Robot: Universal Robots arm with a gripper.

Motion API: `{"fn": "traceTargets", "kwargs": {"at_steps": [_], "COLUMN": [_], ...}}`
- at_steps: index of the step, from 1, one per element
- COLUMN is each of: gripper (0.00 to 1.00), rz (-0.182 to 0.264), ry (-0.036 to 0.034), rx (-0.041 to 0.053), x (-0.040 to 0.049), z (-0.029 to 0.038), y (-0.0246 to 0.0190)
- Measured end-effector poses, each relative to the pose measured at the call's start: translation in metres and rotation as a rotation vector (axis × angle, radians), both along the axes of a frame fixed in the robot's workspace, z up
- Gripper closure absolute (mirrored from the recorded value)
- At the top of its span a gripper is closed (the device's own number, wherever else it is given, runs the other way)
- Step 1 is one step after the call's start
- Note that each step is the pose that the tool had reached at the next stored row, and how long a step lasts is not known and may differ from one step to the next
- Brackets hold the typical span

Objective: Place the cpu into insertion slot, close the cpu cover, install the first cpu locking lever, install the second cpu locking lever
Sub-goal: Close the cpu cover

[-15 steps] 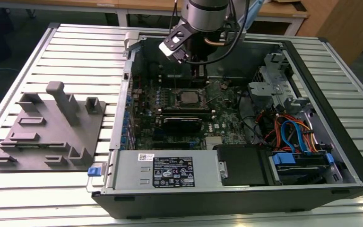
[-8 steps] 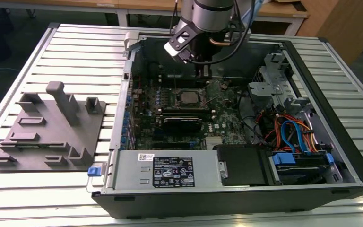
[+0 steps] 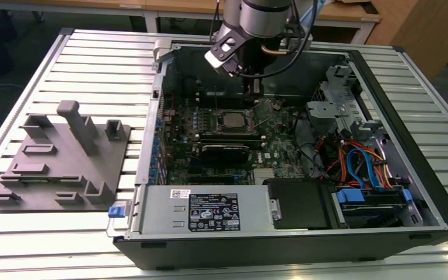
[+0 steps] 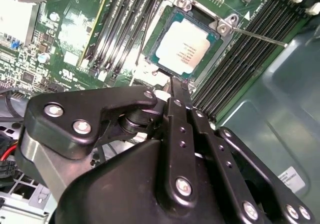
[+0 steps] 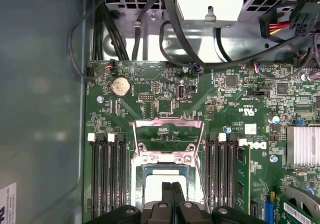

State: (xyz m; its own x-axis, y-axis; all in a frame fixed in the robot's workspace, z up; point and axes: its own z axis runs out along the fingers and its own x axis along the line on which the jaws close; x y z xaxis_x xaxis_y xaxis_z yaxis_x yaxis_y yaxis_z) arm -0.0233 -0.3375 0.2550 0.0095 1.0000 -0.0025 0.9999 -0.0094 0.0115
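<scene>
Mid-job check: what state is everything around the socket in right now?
cpu: seated in the insertion slot, top uncovered.
insertion slot: occupied by the cpu.
cpu cover: flipped open, off the cpu.
locking lever: unlatched, sticking out sideways.
tool: shut, holding nothing, tips at the cpu's edge.
computer case: side open, board exposed.

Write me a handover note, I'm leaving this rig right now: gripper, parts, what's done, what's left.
Gripper: shut, nothing in it, tips over the cpu's edge.
Cpu: lying in the slot.
Cover: open, swung back from the slot.
Lever: one rod juts out from the slot's corner, not latched.
Done: cpu placed.
Left: close cover, install both levers.
</scene>
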Motion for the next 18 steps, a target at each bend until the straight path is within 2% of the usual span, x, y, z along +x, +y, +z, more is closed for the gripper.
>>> {"fn": "traceTargets", "kwargs": {"at_steps": [5, 9, 15, 18], "gripper": [0.90, 0.90, 0.90, 0.90], "rz": [0.000, 0.000, 0.000, 0.000], "ry": [0.0002, 0.0004, 0.0007, 0.0007], "rx": [0.0001, 0.0001, 0.0001, 0.0000], "x": [0.0001, 0.0025, 0.0127, 0.0137], "z": [0.0060, 0.0062, 0.0062, 0.0062], "y": [0.0002, 0.0002, 0.0001, 0.0001]}}
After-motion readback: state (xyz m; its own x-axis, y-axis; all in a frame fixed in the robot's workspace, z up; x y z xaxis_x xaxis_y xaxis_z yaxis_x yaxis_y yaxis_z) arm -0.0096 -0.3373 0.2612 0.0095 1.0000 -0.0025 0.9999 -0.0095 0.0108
